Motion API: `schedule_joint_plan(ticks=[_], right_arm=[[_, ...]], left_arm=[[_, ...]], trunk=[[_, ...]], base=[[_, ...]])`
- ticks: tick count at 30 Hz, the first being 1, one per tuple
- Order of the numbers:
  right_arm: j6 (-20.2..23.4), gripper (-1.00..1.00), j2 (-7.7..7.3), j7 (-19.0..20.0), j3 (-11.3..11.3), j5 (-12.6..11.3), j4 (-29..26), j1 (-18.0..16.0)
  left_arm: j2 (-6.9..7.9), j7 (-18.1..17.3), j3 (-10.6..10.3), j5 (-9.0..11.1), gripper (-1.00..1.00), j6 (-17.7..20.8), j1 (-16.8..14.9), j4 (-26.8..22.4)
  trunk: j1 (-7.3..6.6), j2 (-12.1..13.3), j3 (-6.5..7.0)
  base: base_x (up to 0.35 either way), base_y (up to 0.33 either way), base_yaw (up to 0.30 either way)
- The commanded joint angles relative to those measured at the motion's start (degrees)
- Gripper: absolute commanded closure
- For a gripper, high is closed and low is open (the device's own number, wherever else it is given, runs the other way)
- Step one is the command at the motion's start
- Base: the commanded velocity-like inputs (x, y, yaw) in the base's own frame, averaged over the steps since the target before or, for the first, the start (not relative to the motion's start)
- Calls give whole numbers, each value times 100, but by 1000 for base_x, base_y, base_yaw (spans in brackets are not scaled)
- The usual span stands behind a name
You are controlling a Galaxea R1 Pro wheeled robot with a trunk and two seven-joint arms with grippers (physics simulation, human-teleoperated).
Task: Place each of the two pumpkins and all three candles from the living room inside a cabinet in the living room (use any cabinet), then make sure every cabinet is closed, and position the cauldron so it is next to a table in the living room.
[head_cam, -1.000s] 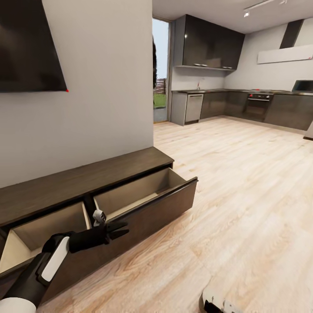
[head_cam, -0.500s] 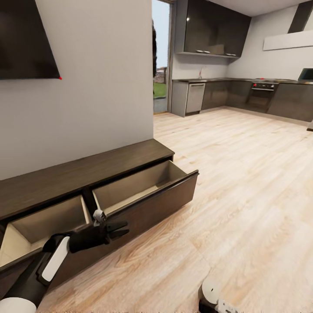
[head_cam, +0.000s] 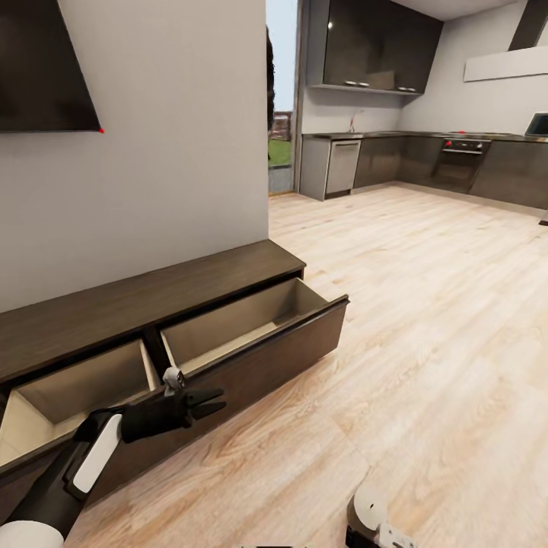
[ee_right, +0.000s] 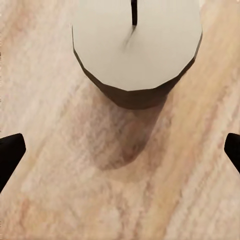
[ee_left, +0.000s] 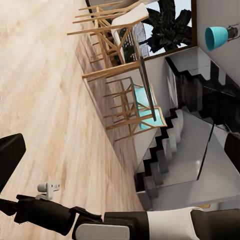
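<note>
Landmark = the cabinet (head_cam: 144, 304), long low dark-brown unit against the grey wall (head_cam: 167, 137).

- Cabinet: two drawers pulled out, pale insides. Near drawer (head_cam: 76, 388) and far drawer (head_cam: 251, 323), the one toward the kitchen (head_cam: 426, 152), both look bare as far as head cam sees into them.
- Your left gripper (head_cam: 211, 401) hangs just in front of the cabinet, level w/ the post between the two drawers, pointing along the far drawer's front. Fingers are spread wide apart, nothing between them; reads as open and empty. Not touching the drawer front as far as I can tell.
- Left wrist cam: looks away from the cabinet at wood floor (ee_left: 45, 100), wooden chairs (ee_left: 112, 45) round a dining table (ee_left: 145, 75), dark stairs (ee_left: 175, 150), plant (ee_left: 172, 25).
- Your right gripper (ee_right: 120, 147): wrist cam shows both finger tips at the frame edges, spread wide apart, i.e. open, empty.
- One candle (ee_right: 136, 47) stands upright on the floor under that right gripper, cream top, dark wick, own shadow beside it. Sits beyond the fingertips, not between them. Can't place it relative to the cabinet from this view.
- Head cam: a bit of your right arm (head_cam: 377, 521) low over the floor, out in front of the cabinet, well apart from it.
- TV (head_cam: 46, 68) on the wall above the cabinet.
</note>
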Motion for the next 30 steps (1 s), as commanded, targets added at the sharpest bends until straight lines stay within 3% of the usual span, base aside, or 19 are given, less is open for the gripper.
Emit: schedule_joint_plan(ticks=[1,14,30], right_arm=[[-13,-100,0,-33,49,-32,-4,-2],[-2,-100,0,-41,47,-41,1,-2],[13,-100,0,-41,46,-67,1,-2]], left_arm=[[5,-7,-10,19,-100,28,-4,1],[12,-7,-12,10,-100,28,-5,1],[11,-7,-12,0,-100,28,-2,1]], trunk=[[1,-2,-5],[1,-2,-5],[1,-2,-5]], base=[[202,0,0],[108,-4,0],[39,-123,0]])
